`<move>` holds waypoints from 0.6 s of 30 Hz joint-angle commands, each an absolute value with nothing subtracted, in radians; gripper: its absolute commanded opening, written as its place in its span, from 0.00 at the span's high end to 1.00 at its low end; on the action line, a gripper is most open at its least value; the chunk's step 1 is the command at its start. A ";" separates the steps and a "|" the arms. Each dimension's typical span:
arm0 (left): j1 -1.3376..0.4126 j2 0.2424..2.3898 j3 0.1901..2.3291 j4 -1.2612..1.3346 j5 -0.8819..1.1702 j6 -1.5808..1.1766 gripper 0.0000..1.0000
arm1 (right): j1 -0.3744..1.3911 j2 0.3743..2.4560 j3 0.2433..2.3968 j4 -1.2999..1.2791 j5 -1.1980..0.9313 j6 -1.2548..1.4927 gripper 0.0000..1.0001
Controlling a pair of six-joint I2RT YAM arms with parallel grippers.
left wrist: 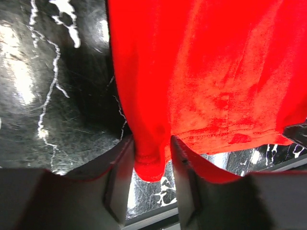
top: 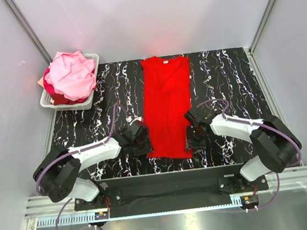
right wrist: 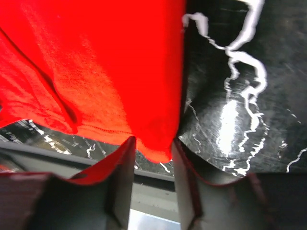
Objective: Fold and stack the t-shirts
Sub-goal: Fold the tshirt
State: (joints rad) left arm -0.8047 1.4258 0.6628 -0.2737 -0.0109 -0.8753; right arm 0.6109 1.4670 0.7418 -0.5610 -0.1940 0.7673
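As pincers pinch red t-shirt, hem corners

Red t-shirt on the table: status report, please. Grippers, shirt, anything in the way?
Left gripper and right gripper each closed on a near hem corner. Red t-shirt laid lengthwise, collar far. Nothing on it; basket with pink shirts far left, apart.

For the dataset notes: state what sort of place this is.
Probably a robot lab test cell: plain pale walls enclose a black marbled table, left arm and right arm are bolted at its edge, and a red t-shirt and laundry basket serve as props.
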 commanded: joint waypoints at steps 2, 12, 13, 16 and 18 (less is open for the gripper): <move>-0.831 1.450 0.678 -0.271 -0.046 -0.896 0.62 | 0.667 1.506 0.807 -0.595 -0.106 0.779 0.67; -0.854 1.439 0.675 -0.294 -0.049 -0.930 0.90 | 0.681 1.441 0.767 -0.584 -0.071 0.796 1.00; -0.874 1.431 0.670 -0.308 -0.052 -0.939 0.92 | 0.681 1.407 0.761 -0.591 -0.060 0.810 1.00; -0.934 1.391 0.657 -0.357 -0.095 -1.008 0.96 | 0.681 1.344 0.746 -0.647 -0.009 0.818 1.00; -0.971 1.356 0.650 -0.377 -0.123 -1.041 0.97 | 0.681 1.316 0.730 -0.689 -0.005 0.816 1.00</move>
State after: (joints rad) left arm -0.9215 1.4174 0.6628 -0.3119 -0.0616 -0.9730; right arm 0.6731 1.3804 0.7479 -0.6170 -0.0731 0.7979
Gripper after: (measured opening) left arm 0.067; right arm 0.019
